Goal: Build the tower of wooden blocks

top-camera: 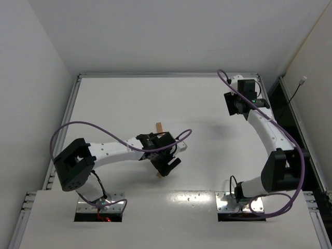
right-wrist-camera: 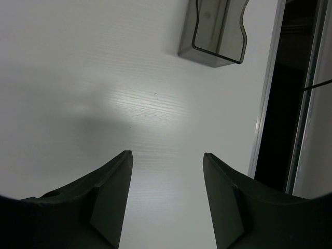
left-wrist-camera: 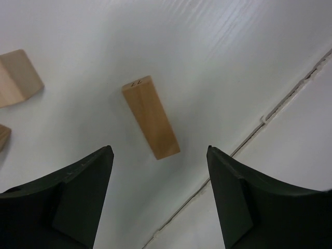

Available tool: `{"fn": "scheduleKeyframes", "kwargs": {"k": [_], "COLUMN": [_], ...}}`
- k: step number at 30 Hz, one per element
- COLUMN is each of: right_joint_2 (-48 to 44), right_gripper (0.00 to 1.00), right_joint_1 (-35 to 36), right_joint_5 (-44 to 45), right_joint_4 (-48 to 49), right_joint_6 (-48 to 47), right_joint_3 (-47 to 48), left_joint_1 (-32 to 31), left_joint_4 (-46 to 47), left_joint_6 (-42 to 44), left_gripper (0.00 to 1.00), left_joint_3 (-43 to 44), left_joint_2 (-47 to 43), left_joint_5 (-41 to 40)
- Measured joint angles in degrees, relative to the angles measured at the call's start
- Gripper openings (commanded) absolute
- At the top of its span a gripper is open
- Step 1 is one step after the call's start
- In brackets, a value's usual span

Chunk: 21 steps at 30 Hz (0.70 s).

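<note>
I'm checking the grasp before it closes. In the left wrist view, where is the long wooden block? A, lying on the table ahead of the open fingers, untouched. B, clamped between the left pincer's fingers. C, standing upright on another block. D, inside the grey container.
A: the long wooden block lies flat on the table, and the left pincer has its fingers apart, clear of it.

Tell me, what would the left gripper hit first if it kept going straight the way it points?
The left gripper would probably meet the long wooden block first, lying flat on the table straight ahead of its open jaws; how far off is unclear.
</note>
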Motion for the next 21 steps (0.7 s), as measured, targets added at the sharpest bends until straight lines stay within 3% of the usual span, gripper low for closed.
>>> {"fn": "scheduleKeyframes", "kwargs": {"k": [7,12,15,19,21], "right_joint_2": [0.00,0.00,0.00,0.00,0.00], "right_gripper": [0.53,0.53,0.53,0.53,0.53], "right_joint_1": [-1.18,-2.10,-2.27,-2.43,-2.43], "right_joint_5": [-0.63,-1.53,-1.73,-1.97,-2.19], "right_joint_4": [-0.74,-1.16,-1.29,-1.31,-1.33], "right_joint_6": [0.00,0.09,0.11,0.22,0.24], "right_joint_3": [0.04,0.13,0.13,0.13,0.13], "left_joint_1": [-2.10,-2.10,-2.10,-2.10,-2.10], "left_joint_4": [1.22,1.40,1.66,2.25,2.32], "left_joint_6": [-2.97,-5.44,-6.40,-7.30,-7.69], "left_gripper": [0.66,0.58,0.48,0.27,0.11], "left_joint_3": [1.03,2.05,2.62,3.19,3.43], "left_joint_2": [3.61,7.82,9.77,11.74,11.98], "left_joint_5": [-2.62,-6.16,-7.39,-8.28,-8.66]}}
